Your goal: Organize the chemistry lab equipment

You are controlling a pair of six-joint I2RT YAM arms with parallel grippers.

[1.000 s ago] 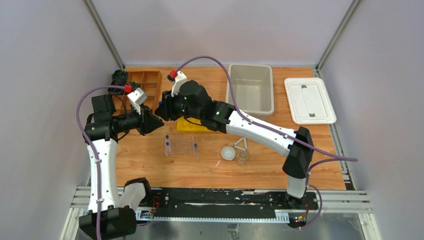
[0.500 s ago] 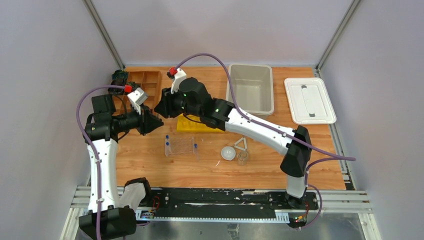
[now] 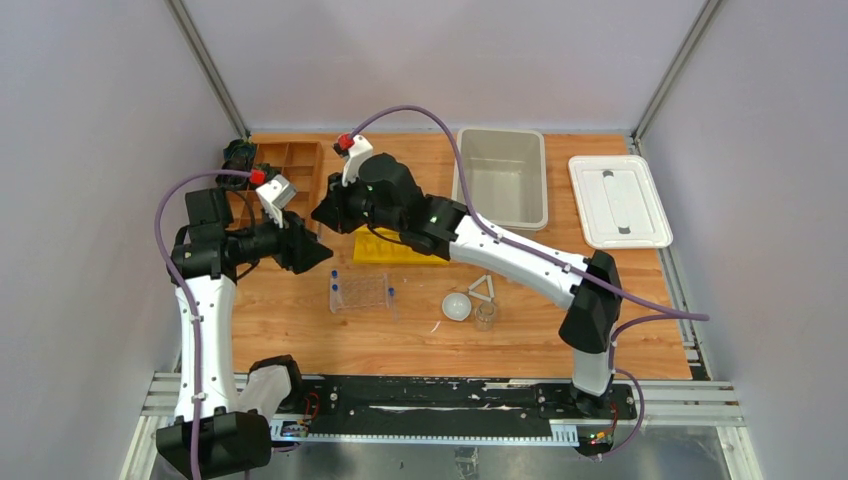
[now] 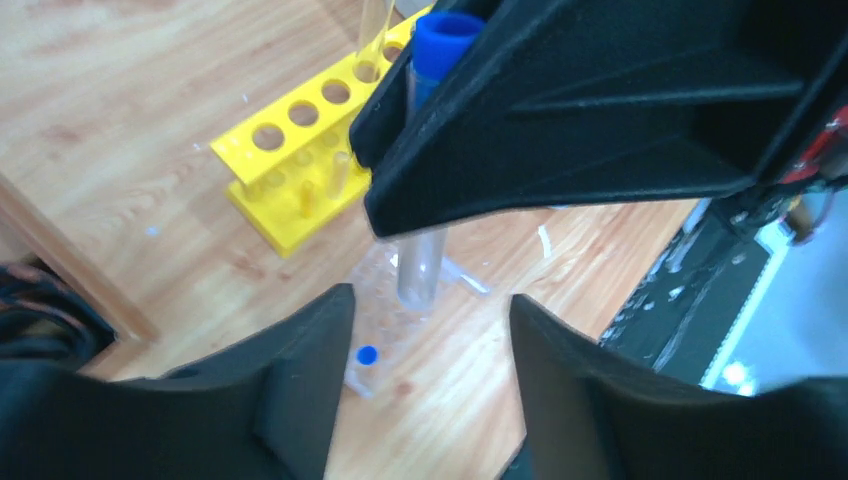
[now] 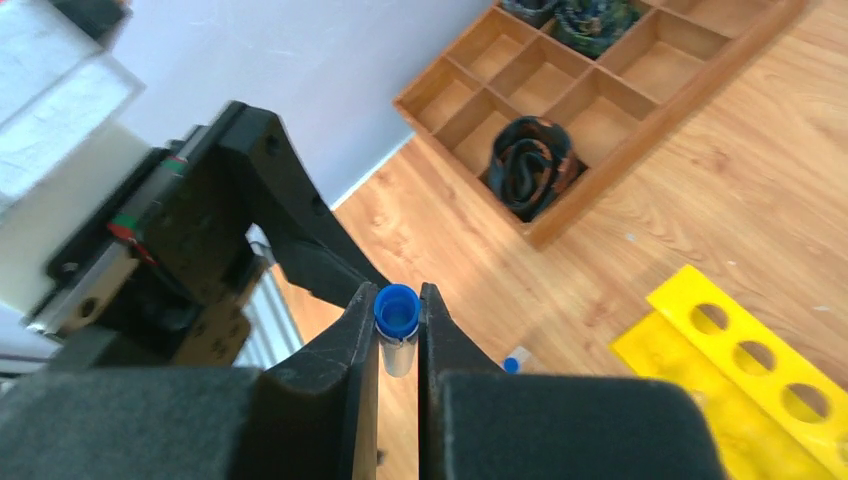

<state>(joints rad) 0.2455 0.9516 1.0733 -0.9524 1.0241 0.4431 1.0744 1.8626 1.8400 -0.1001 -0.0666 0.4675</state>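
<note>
Top external: both arms meet above the left part of the counter (image 3: 540, 335), left fingers (image 3: 315, 255) beside right fingers (image 3: 325, 212), the clear rack (image 3: 360, 293) just nearer. Left wrist: left fingers stand apart, holding nothing; the tube (image 4: 421, 250) hangs upright beyond them, over the rack. Right wrist: right fingers are clamped on the tube just under its blue cap, so lowering it likely falls to the right arm.
</note>
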